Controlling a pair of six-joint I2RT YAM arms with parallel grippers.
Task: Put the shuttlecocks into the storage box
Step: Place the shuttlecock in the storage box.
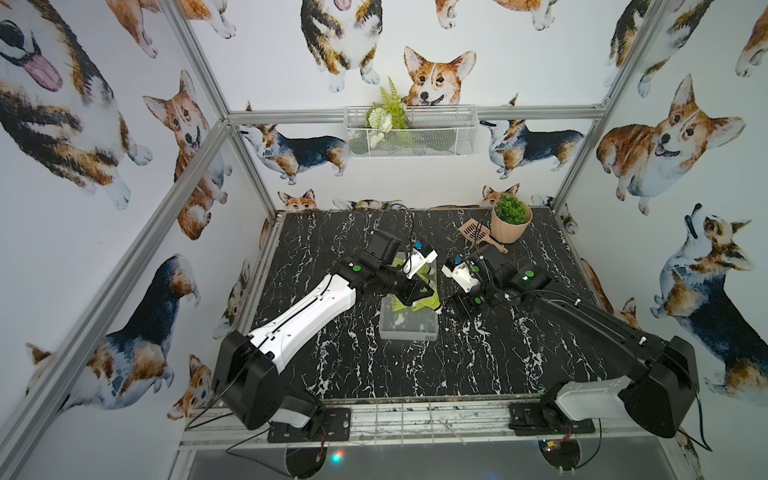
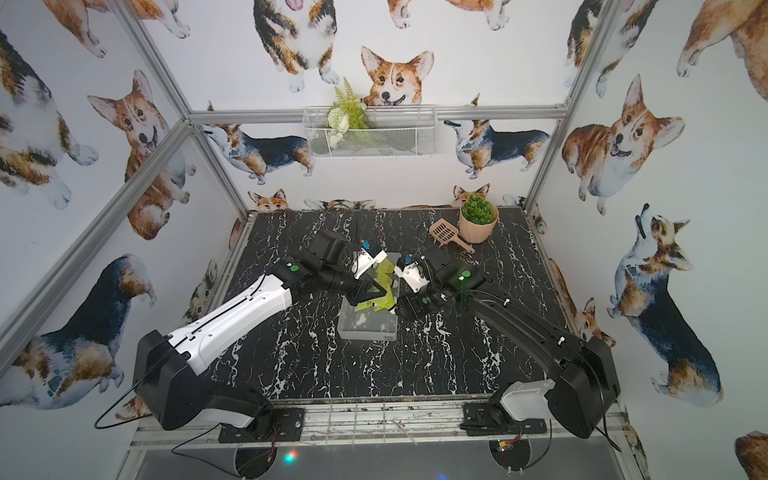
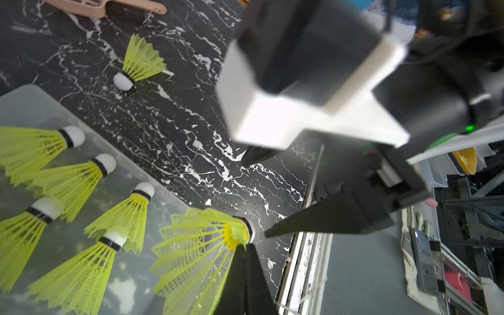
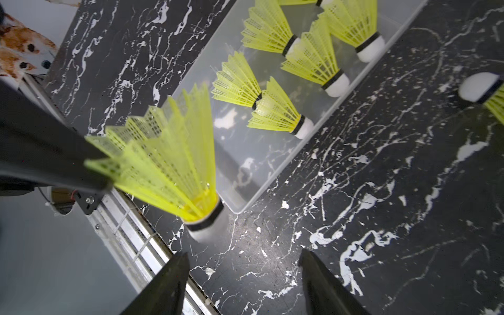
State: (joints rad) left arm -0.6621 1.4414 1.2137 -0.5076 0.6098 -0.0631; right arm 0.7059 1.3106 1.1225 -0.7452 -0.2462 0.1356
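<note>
The storage box (image 1: 409, 330) (image 2: 365, 330) is a frosted clear bin at the table's middle, with several yellow-green shuttlecocks (image 3: 81, 180) (image 4: 313, 57) lying in it. My left gripper (image 3: 245, 246) (image 1: 415, 297) is shut on the skirt of one shuttlecock (image 3: 196, 245) (image 4: 169, 163) (image 1: 428, 305). That shuttlecock hangs at the box's right edge, its white tip over the table just outside. My right gripper (image 4: 242, 261) (image 1: 449, 303) stands open and empty just beyond that tip. Another shuttlecock (image 3: 139, 62) (image 4: 485, 92) lies on the table outside the box.
A pink scoop (image 1: 478, 230) and a potted plant (image 1: 511, 218) stand at the back right of the black marble table (image 1: 332, 361). A white wire basket (image 1: 411, 131) hangs on the back wall. The metal front rail (image 4: 141, 245) runs well away from both grippers.
</note>
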